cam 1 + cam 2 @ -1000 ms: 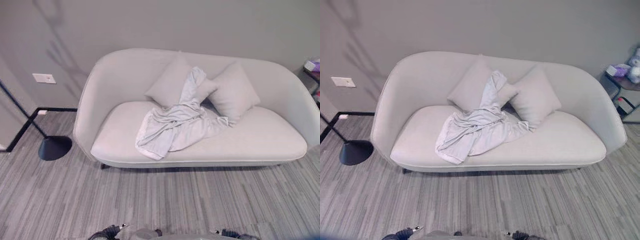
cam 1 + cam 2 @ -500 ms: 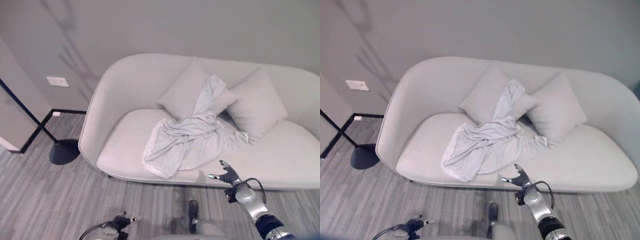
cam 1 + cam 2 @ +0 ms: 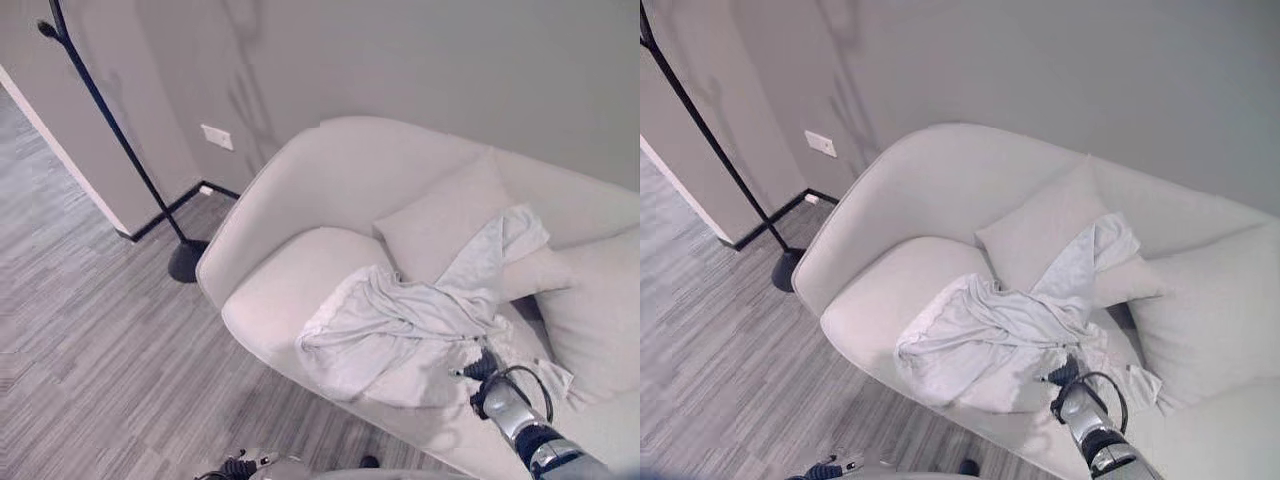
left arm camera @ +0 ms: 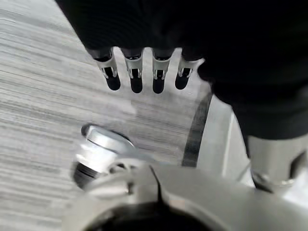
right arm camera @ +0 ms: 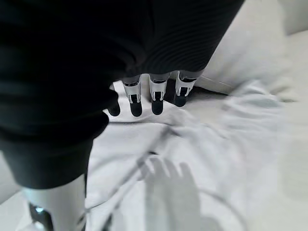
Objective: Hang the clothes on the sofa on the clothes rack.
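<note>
A pale grey garment [image 3: 400, 320] lies crumpled on the seat of the light grey sofa [image 3: 330, 170], one end draped up over a pillow [image 3: 450, 215]. My right hand [image 3: 484, 370] is over the garment's near right edge. It is open, with straight fingers [image 5: 157, 98] just above the cloth [image 5: 231, 144] and nothing held. The black clothes rack [image 3: 120, 150] stands left of the sofa, its round base [image 3: 187, 260] on the floor. My left hand [image 3: 238, 466] hangs low at the bottom edge, and its fingers [image 4: 136, 77] are straight and open over the floor.
A second pillow [image 3: 600, 320] leans at the sofa's right. A white wall plate [image 3: 217, 137] sits behind the rack. Grey striped flooring [image 3: 90, 340] spreads out left of and in front of the sofa.
The camera has swung left and tilted, bringing more of the rack's pole into view. My right hand has reached from the sofa's front edge to over the garment.
</note>
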### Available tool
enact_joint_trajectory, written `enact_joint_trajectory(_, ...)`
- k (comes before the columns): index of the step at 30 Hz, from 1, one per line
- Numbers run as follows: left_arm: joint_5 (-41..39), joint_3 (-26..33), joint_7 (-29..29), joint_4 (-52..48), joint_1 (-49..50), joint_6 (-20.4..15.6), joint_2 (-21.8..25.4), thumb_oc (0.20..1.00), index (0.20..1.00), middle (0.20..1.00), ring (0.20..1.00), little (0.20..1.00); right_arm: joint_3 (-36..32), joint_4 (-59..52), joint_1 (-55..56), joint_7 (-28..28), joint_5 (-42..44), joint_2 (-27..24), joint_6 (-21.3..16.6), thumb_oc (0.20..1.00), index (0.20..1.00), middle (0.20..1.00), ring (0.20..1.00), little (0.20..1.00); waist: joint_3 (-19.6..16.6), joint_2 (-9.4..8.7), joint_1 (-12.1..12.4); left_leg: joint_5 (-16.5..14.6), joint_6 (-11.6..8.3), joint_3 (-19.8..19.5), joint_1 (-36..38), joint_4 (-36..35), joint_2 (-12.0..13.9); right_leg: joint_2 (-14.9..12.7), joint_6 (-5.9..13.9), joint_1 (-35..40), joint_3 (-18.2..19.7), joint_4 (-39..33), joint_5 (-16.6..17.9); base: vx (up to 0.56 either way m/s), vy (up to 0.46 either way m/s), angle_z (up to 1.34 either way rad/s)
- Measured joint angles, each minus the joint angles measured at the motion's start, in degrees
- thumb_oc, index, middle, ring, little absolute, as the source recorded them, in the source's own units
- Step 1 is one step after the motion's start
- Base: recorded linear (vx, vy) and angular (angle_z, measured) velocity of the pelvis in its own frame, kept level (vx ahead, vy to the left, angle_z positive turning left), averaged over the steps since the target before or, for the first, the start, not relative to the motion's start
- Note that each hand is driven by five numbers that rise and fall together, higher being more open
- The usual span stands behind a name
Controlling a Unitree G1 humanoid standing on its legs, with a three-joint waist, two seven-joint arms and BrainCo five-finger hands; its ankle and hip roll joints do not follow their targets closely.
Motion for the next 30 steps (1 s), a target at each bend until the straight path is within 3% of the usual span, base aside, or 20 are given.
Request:
enact_joint_trajectory(1, -0.35, 0.29, 0.41, 0.05, -0.33, 0.04, -0.09, 1.000, 1.000, 1.000, 1.000, 1.000, 0.03, 0.17, -0.64, -1.17, 0.02, 0.19, -0.03, 1.000, 1.000, 1.000, 1.000, 1.000, 0.39, 0.42, -0.13, -0.16, 0.52, 0.07, -2.17, -1.13, 0.72, -0.22, -1.53, 0.41, -0.57, -0.74, -1.03, 0.14, 0.139, 0.37)
enact_joint_trajectory(2, -0.60, 0.19, 0.92, -0.46, -0.64, 0.05, -0.19, 1.000, 1.000, 1.000, 1.000, 1.000, 0.23, 2.77, -1.76, -2.26, 0.07, 0.55, -0.20, 1.000, 1.000, 1.000, 1.000, 1.000, 1.14, 0.44, -0.20, 0.66, 1.13, 3.34, -3.82, -6.73, 3.43, -0.46, -1.50, 1.50, -1.73, -2.29, -0.88, 0.11, 0.140, 0.54)
enact_joint_trajectory(4, -1.34, -0.41, 1.70, -2.70, 0.41, -0.13, -0.48, 1.000, 1.000, 1.000, 1.000, 1.000, 0.00, 7.92, -3.12, -3.78, 1.94, 0.62, 0.10, 1.000, 1.000, 1.000, 1.000, 1.000, 1.97, 2.05, 0.30, 6.28, 0.37, 10.01, -6.07, -22.39, 7.72, -0.66, -0.13, 2.20, -3.28, -3.20, -1.58, 0.16, 0.181, 0.49)
enact_joint_trajectory(5, -1.31, -0.60, 1.88, -2.48, 0.44, -0.64, -0.79, 1.000, 1.000, 1.000, 1.000, 1.000, 0.23, 9.68, -3.80, -4.22, 2.93, 0.13, 0.15, 1.000, 1.000, 1.000, 1.000, 1.000, 2.77, 3.66, 0.82, 9.14, -0.42, 14.25, -7.34, -26.61, 8.44, -0.70, 0.50, 2.21, -4.05, -3.23, -1.95, 0.25, 0.193, 0.25)
enact_joint_trajectory(6, -1.25, -0.69, 1.84, -1.77, 0.56, -0.87, -1.38, 1.000, 1.000, 1.000, 1.000, 1.000, -0.03, 10.06, -4.51, -4.85, 4.04, 0.05, 0.20, 1.000, 1.000, 1.000, 1.000, 1.000, 3.75, 5.12, 0.97, 10.56, -0.06, 17.10, -7.54, -28.43, 8.76, -0.68, 1.21, 3.15, -3.66, -3.22, -2.18, 0.26, 0.164, -0.21)
enact_joint_trajectory(8, -1.19, -0.06, 1.97, 1.37, 3.05, -0.27, -2.11, 1.000, 1.000, 1.000, 1.000, 1.000, -0.81, 9.21, -4.43, -5.82, 4.41, 1.76, -0.10, 1.000, 1.000, 1.000, 1.000, 1.000, 3.27, 6.40, 1.75, 12.39, 0.80, 18.09, -5.23, -28.56, 8.17, -0.93, 1.76, 4.29, -1.46, -3.23, -2.50, 0.23, 0.152, -0.62)
enact_joint_trajectory(9, -1.18, -0.04, 2.04, 2.36, 3.67, 0.12, -2.11, 1.000, 1.000, 1.000, 1.000, 1.000, -0.79, 8.54, -3.90, -6.50, 4.40, 2.36, -0.25, 1.000, 1.000, 1.000, 1.000, 1.000, 3.24, 6.29, 1.54, 12.61, 1.13, 18.09, -4.16, -27.61, 7.59, -1.53, 1.93, 4.95, -1.37, -3.22, -2.60, 0.21, 0.141, -0.31)
enact_joint_trajectory(11, 0.14, -0.32, 2.82, 1.96, 4.21, 0.14, -1.81, 1.000, 1.000, 1.000, 1.000, 1.000, -0.85, 8.64, -2.38, -8.63, 4.02, 2.74, 0.18, 1.000, 1.000, 1.000, 1.000, 1.000, 1.73, 4.75, 0.81, 19.55, 4.67, 20.06, -2.50, -29.66, 4.62, -4.69, 5.23, 6.09, -1.23, -2.87, -4.17, 0.13, 0.163, -0.10)
enact_joint_trajectory(12, 0.24, -0.32, 2.95, 1.40, 4.08, 0.05, -1.30, 1.000, 1.000, 1.000, 1.000, 1.000, -0.69, 8.67, -2.15, -8.95, 3.52, 3.32, 0.15, 1.000, 1.000, 1.000, 1.000, 1.000, 1.23, 3.59, 0.79, 19.66, 4.90, 20.21, -2.09, -30.93, 3.52, -5.84, 6.18, 5.94, -1.35, -2.85, -4.10, -0.18, 0.166, -0.03)
enact_joint_trajectory(13, 0.52, -1.17, 3.64, -0.27, 3.00, -0.44, 0.69, 1.000, 1.000, 1.000, 1.000, 1.000, 3.14, 10.16, -2.76, -10.05, 0.58, 3.92, 0.12, 1.000, 1.000, 1.000, 1.000, 1.000, 0.30, 1.97, 1.09, 20.35, 6.40, 20.35, -2.52, -32.10, 1.60, -7.93, 6.71, 4.21, -1.48, -2.50, -4.67, -0.31, 0.124, 0.14)
enact_joint_trajectory(14, 0.52, -3.27, 3.91, -1.71, 1.64, -1.25, 1.12, 1.000, 1.000, 1.000, 1.000, 1.000, 4.27, 11.64, -4.25, -10.20, -0.83, 4.04, 0.05, 1.000, 1.000, 1.000, 1.000, 1.000, 0.56, 2.42, 1.32, 20.88, 7.09, 20.26, -3.83, -31.89, 1.04, -8.51, 7.42, 2.25, -1.52, -1.34, -5.16, -0.38, 0.133, 0.13)
enact_joint_trajectory(16, 0.55, -11.60, 4.91, -8.12, -2.20, -3.60, 2.20, 1.000, 1.000, 1.000, 1.000, 1.000, 5.73, 16.64, -12.62, -11.77, -1.30, 2.36, 0.01, 1.000, 1.000, 1.000, 1.000, 1.000, 3.16, 5.42, 1.71, 20.64, 6.80, 20.15, -10.45, -28.80, 0.73, -9.04, 8.48, -6.39, -1.66, 2.31, -5.63, -0.25, 0.136, 0.15)
enact_joint_trajectory(19, 1.68, -14.30, 5.45, -12.02, -3.19, -4.87, 1.47, 1.000, 1.000, 1.000, 1.000, 1.000, 6.11, 19.22, -16.50, -13.09, -1.32, 0.18, -0.01, 1.000, 1.000, 1.000, 1.000, 1.000, 5.62, 8.27, 3.58, 20.24, 6.30, 19.93, -13.05, -27.97, -0.33, -10.08, 10.37, -9.85, -1.44, 2.75, -3.60, -0.11, 0.101, 0.07)
enact_joint_trajectory(20, 1.74, -15.38, 5.41, -13.44, -2.71, -5.47, 1.57, 1.000, 1.000, 1.000, 1.000, 1.000, 6.23, 19.41, -19.41, -14.91, -1.72, -1.40, 0.20, 1.000, 1.000, 1.000, 1.000, 1.000, 6.95, 9.99, 4.81, 20.25, 5.84, 20.12, -15.17, -27.99, 0.02, -9.75, 10.72, -11.56, -1.31, 2.49, -3.01, -0.11, 0.091, -0.16)
enact_joint_trajectory(21, 1.67, -15.51, 5.52, -13.14, -2.56, -5.48, 1.56, 1.000, 1.000, 1.000, 1.000, 1.000, 6.66, 19.53, -20.38, -15.67, -2.15, -1.94, 0.41, 1.000, 1.000, 1.000, 1.000, 1.000, 7.49, 10.11, 4.91, 20.48, 5.54, 20.11, -16.08, -27.98, 0.14, -9.73, 10.88, -12.82, -1.27, 2.41, -2.66, -0.10, 0.075, -0.17)
enact_joint_trajectory(25, 1.48, -14.78, 7.83, -9.24, -2.75, -5.48, 1.31, 1.000, 1.000, 1.000, 1.000, 1.000, 9.34, 20.01, -23.79, -20.04, -5.37, -3.30, 2.67, 1.000, 1.000, 1.000, 1.000, 1.000, 9.04, 9.07, 5.40, 20.59, 5.38, 20.89, -20.63, -27.71, 0.69, -9.50, 10.34, -18.77, 0.18, 3.69, -2.40, -0.09, 0.046, -0.17)
enact_joint_trajectory(27, 1.50, -14.99, 9.70, -9.02, -4.75, -5.52, 1.33, 1.000, 1.000, 1.000, 1.000, 1.000, 12.90, 20.37, -25.39, -21.67, -7.80, -3.50, 4.64, 1.000, 1.000, 1.000, 1.000, 1.000, 11.72, 7.44, 5.39, 20.63, 5.41, 21.84, -23.94, -27.32, 0.95, -9.46, 10.30, -22.60, 1.45, 4.42, -2.28, -0.12, 0.074, -0.21)
enact_joint_trajectory(30, 1.78, -16.09, 11.58, -10.45, -7.62, -5.92, 1.99, 1.000, 1.000, 1.000, 1.000, 1.000, 14.69, 22.73, -27.40, -22.43, -9.18, -3.06, 5.94, 1.000, 1.000, 1.000, 1.000, 1.000, 14.39, 6.97, 5.40, 21.19, 6.07, 22.07, -27.10, -26.69, 0.97, -9.46, 10.39, -25.24, 1.71, 4.47, -2.00, -0.04, 0.025, -0.05)
